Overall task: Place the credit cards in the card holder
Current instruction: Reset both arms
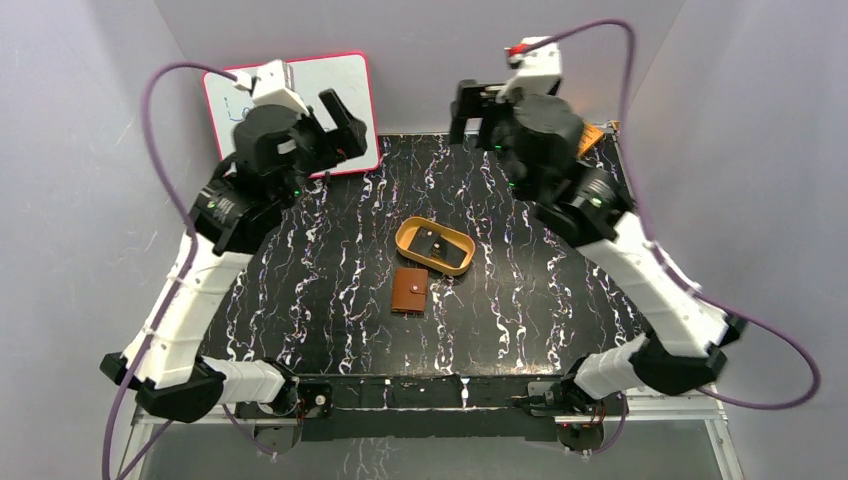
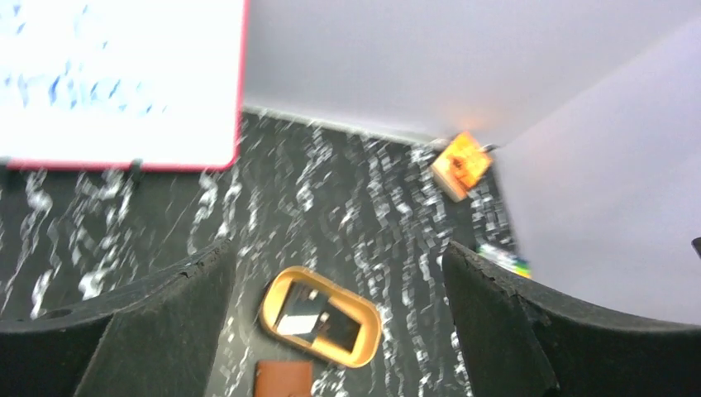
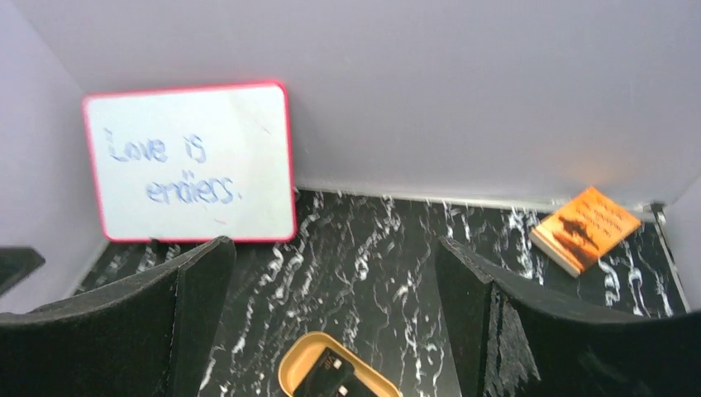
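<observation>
The credit cards (image 1: pixel 438 247) lie inside a tan oval tray (image 1: pixel 405 235) at mid-table. In the left wrist view the cards (image 2: pixel 318 318) look dark, with a pale patch on one. The right wrist view shows two black cards (image 3: pixel 331 380) at the bottom edge. The reddish-brown card holder (image 1: pixel 409 291) lies shut just in front of the tray, and its top edge also shows as card holder (image 2: pixel 283 380). My left gripper (image 1: pixel 343 125) hangs high at the back left, open and empty. My right gripper (image 1: pixel 478 112) hangs high at the back right, also open and empty.
A red-framed whiteboard (image 1: pixel 300 110) leans on the back wall at the left. An orange booklet (image 1: pixel 592 135) lies in the back right corner. Pale walls close in the table on three sides. A small multicoloured item (image 2: pixel 504 258) lies near the right wall.
</observation>
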You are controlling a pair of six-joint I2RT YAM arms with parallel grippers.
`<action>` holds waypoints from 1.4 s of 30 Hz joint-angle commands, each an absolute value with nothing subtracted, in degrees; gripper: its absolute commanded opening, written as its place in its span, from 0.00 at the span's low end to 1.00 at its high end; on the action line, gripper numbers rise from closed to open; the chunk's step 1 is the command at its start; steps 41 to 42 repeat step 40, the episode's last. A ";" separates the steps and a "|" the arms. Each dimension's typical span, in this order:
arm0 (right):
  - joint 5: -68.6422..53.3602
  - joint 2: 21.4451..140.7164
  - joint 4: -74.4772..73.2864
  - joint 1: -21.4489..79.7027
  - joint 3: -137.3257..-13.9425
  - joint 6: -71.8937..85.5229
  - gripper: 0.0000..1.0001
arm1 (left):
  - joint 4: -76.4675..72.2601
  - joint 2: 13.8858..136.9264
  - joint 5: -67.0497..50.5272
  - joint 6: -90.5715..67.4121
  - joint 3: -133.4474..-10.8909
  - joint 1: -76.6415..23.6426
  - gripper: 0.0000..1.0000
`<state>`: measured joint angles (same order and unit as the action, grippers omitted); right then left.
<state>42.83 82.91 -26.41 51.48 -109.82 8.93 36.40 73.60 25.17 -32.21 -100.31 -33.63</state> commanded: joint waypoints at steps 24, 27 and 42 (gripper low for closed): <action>41.60 58.08 -20.75 51.33 -96.13 3.32 0.99 | 28.74 56.49 31.86 -15.63 -102.02 -36.03 0.93; 35.29 58.04 -15.88 51.33 -93.74 2.34 0.99 | 31.07 58.22 31.19 -20.99 -99.40 -36.04 0.93; 38.21 53.75 -11.17 51.33 -85.51 0.13 0.98 | 32.89 60.18 28.87 -24.27 -99.42 -36.04 0.93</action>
